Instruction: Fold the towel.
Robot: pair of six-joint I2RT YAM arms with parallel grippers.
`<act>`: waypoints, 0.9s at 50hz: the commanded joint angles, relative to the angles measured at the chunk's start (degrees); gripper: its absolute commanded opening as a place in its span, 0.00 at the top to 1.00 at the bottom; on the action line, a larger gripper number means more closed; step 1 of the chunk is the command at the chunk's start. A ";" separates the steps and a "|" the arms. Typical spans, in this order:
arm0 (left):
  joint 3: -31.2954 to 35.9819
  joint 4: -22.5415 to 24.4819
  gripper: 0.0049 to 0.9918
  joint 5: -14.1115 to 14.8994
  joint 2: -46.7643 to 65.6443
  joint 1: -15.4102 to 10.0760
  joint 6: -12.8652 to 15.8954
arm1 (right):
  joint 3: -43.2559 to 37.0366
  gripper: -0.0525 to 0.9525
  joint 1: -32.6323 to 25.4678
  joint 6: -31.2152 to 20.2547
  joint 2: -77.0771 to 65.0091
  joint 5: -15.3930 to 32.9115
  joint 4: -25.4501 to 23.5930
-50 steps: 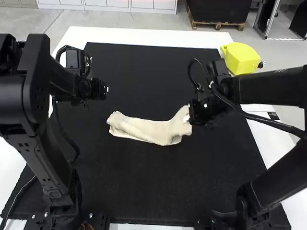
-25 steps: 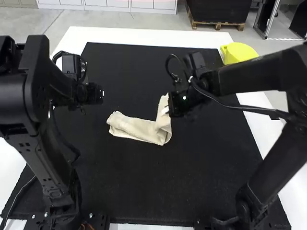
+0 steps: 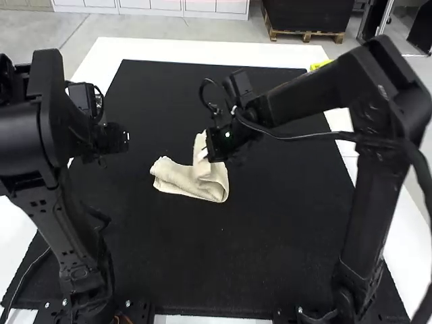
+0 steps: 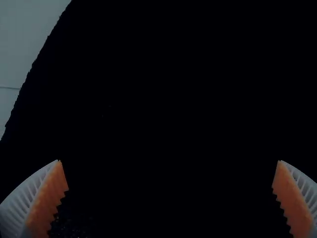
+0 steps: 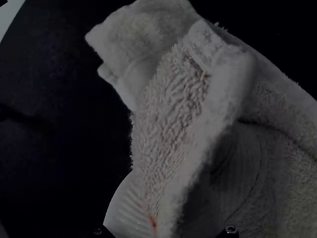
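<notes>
Prob. robotics lab: 2 robot arms (image 3: 368, 202) (w/ cables (image 3: 304, 137)), blk mat (image 3: 202, 263), tbl (image 3: 202, 49).

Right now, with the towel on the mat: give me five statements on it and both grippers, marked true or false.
1. The left gripper is open. True.
2. The towel lies spread flat on the black mat. False: it is a narrow folded strip with one end raised.
3. The right gripper holds the towel's raised end. True.
4. Both grippers hold the towel. False: only the right one does; the left is empty and apart from it.
5. The towel's other end, on the side toward the left arm, rests on the black mat. True.
</notes>
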 commanded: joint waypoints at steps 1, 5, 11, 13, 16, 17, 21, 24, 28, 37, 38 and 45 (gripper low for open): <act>-0.47 0.30 0.02 1.01 -1.46 0.95 0.26 | 4.15 0.97 1.86 0.68 2.32 -0.96 0.88; -0.91 0.48 0.02 1.01 -1.46 1.21 0.70 | 6.08 0.97 2.56 0.68 4.43 -0.96 0.97; -1.35 0.56 0.02 1.01 -1.37 1.30 1.41 | 8.81 0.97 3.35 0.68 7.24 -0.96 1.15; -1.53 0.56 0.02 1.01 -1.37 1.30 1.49 | 9.42 0.97 3.62 0.59 8.03 -0.96 1.24; -1.70 0.65 0.02 1.01 -1.37 1.30 1.67 | 10.21 0.97 3.88 0.50 9.08 -0.96 1.50; -1.79 0.74 0.02 1.01 -1.37 1.30 1.76 | 10.65 0.97 3.97 0.41 9.35 -0.96 1.59; -2.06 0.92 0.02 1.01 -1.46 1.30 1.85 | 11.53 0.97 4.14 0.41 10.84 -0.96 2.64; -2.14 0.83 0.02 1.01 -1.46 1.30 2.11 | 12.41 0.97 4.05 0.59 11.72 -1.05 3.43; -2.32 0.92 0.02 1.01 -1.46 1.30 2.11 | 13.99 0.97 4.58 0.76 12.95 -1.05 3.87; -2.41 0.83 0.02 1.01 -1.37 1.30 2.11 | 18.04 0.67 5.64 1.99 15.59 -1.57 3.70; -2.41 0.83 0.02 1.01 -1.46 1.30 2.11 | 18.39 0.63 5.81 2.08 15.76 -1.57 3.70; -2.41 0.65 0.02 1.01 -1.46 1.30 2.20 | 21.38 0.48 6.43 3.58 16.20 -3.16 3.61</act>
